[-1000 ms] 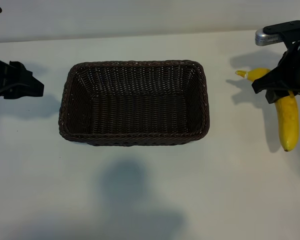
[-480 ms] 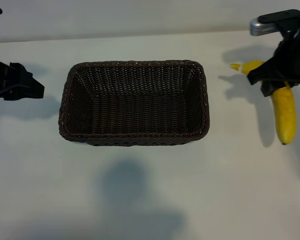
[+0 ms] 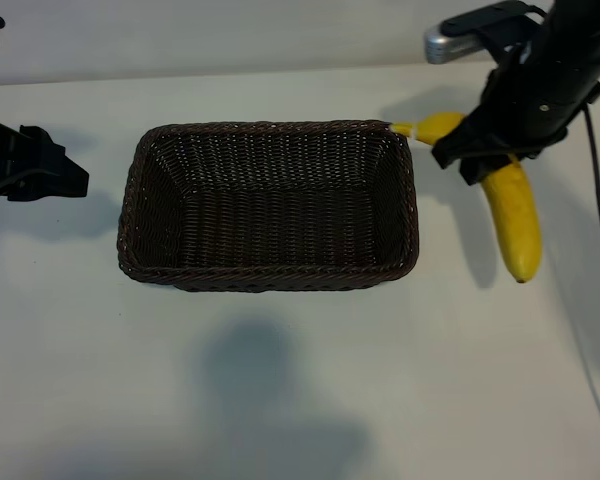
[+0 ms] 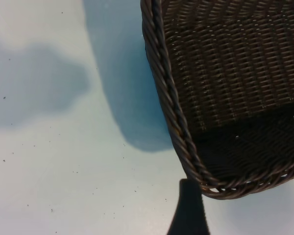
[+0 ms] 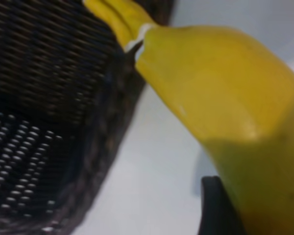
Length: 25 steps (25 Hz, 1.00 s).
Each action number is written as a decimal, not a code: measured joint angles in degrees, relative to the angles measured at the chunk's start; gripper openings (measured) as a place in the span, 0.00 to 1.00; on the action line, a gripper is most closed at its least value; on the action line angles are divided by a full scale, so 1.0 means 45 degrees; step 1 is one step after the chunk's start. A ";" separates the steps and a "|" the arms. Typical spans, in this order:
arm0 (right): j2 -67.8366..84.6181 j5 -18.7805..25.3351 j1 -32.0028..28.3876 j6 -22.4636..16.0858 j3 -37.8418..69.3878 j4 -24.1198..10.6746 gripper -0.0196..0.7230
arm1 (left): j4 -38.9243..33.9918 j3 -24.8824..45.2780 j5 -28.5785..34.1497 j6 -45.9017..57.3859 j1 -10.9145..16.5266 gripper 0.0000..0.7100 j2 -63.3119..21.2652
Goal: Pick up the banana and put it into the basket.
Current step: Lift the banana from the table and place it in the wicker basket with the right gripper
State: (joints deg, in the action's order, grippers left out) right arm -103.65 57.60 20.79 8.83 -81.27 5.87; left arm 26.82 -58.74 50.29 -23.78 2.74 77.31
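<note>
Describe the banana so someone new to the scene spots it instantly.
Start at the dark brown woven wicker basket mid-table. Just past its right rim, the right claw grips a curved bright yellow banana, stem tip reaching the basket's far right corner. It is the only yellow object in view.

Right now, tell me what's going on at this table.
The right gripper is shut on the banana and holds it in the air beside the basket, the stem tip just at the basket's right rim. Nothing lies in the basket. The left gripper sits open and idle off to the basket's left.
</note>
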 joint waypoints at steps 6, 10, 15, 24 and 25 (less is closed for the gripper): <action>0.0000 -0.0223 0.1056 0.0056 -0.0208 0.0000 0.59 | 0.0025 0.0000 0.0000 0.0000 0.0000 0.83 0.0000; 0.0000 -0.0815 0.1701 0.0294 -0.0213 -0.0018 0.59 | 0.0025 0.0000 0.0000 0.0000 0.0000 0.83 0.0000; 0.0000 -0.1543 0.2317 0.0939 -0.0223 0.0060 0.59 | 0.0025 0.0000 0.0011 0.0000 0.0000 0.83 0.0000; -0.0628 -0.2530 0.2451 0.3287 -0.0287 0.1762 0.59 | 0.0025 0.0000 0.0011 0.0000 0.0000 0.83 0.0000; -0.0717 -0.2562 0.2467 0.3617 -0.0301 0.1900 0.59 | 0.0025 0.0000 0.0011 0.0000 0.0000 0.83 0.0000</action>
State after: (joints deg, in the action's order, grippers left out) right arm -106.88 46.07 31.89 25.11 -82.63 14.42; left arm 26.93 -58.74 50.34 -23.78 2.74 77.31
